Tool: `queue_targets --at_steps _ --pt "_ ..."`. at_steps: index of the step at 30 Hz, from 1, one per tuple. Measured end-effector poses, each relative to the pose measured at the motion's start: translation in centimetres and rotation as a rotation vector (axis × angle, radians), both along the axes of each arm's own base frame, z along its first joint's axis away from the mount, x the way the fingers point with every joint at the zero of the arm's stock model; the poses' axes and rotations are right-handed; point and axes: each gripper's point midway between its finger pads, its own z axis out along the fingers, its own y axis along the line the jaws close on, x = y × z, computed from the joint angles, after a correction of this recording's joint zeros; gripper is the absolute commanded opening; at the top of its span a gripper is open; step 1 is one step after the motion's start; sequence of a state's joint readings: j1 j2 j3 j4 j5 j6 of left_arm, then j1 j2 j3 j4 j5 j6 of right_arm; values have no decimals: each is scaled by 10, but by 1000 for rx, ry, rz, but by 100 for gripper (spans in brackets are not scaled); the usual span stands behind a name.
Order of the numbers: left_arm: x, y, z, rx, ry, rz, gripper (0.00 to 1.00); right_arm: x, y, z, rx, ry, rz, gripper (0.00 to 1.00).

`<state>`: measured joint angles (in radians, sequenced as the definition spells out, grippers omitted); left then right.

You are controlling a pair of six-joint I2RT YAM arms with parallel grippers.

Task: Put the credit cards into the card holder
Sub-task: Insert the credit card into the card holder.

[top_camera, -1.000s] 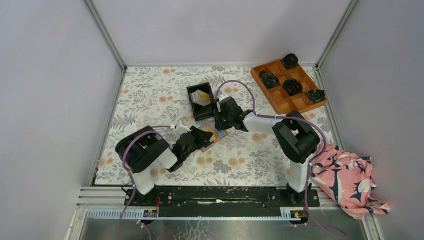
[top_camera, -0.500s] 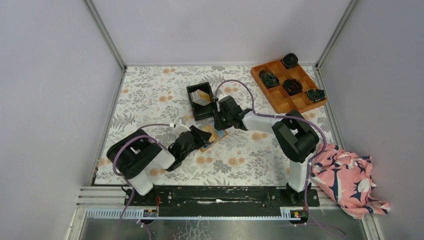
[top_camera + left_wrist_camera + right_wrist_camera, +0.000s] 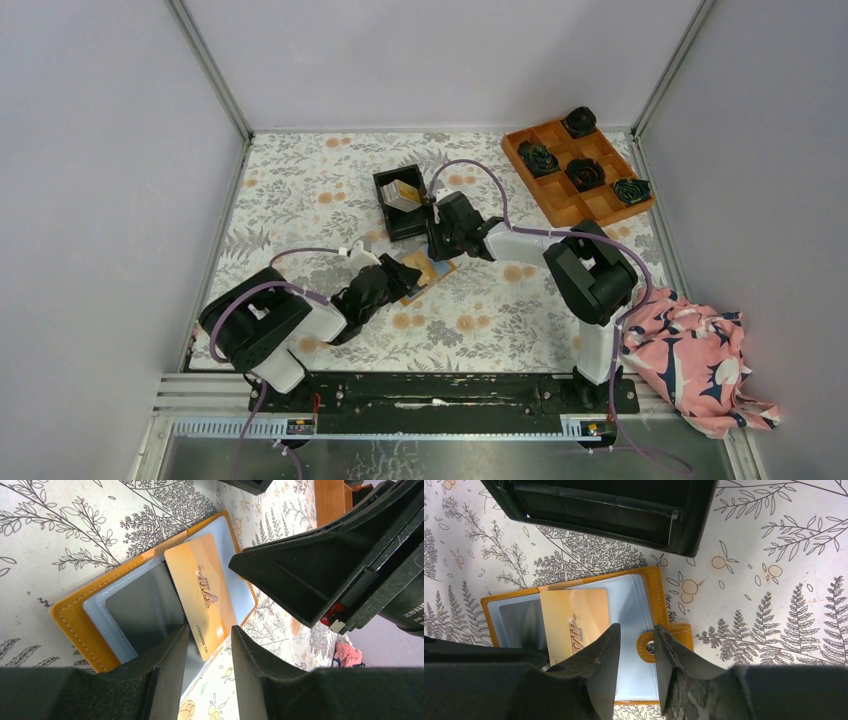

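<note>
Right wrist alone: card holder (image 3: 631, 610) snap (image 3: 650, 648)

1 overhead, behind; 2 wrist close-ups — both on the card holder (image 3: 631, 605).

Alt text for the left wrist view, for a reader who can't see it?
An open card holder, orange-tan outside and light blue inside, lies on a floral tablecloth with a tan credit card slanting across its pockets. The card's near end shows between the left gripper's fingers at the bottom edge; the right gripper looms at right.
</note>
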<state>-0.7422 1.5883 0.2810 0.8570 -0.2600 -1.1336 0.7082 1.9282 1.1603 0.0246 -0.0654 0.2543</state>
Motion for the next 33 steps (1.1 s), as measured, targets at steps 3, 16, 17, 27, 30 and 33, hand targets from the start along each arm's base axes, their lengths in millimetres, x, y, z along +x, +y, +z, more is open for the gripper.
queue_targets --at_steps 3,16,17,27,30,33 --pt "-2 1 0 6 0 -2 45 0 0 0 0 0 0 39" --pt "-4 9 0 71 -6 -4 31 0 0 0 -1 -1 2 38" --pt "-4 10 -1 75 -6 -3 21 0 0 0 -2 -1 3 38" --pt "-5 9 -2 91 -11 -14 1 0 0 0 -2 -2 3 38" --pt "-6 9 -2 93 -10 -16 0 0 0 0 -2 -2 3 38" --pt "-7 10 -5 103 -2 -17 0 0 0 0 -2 -2 3 38"
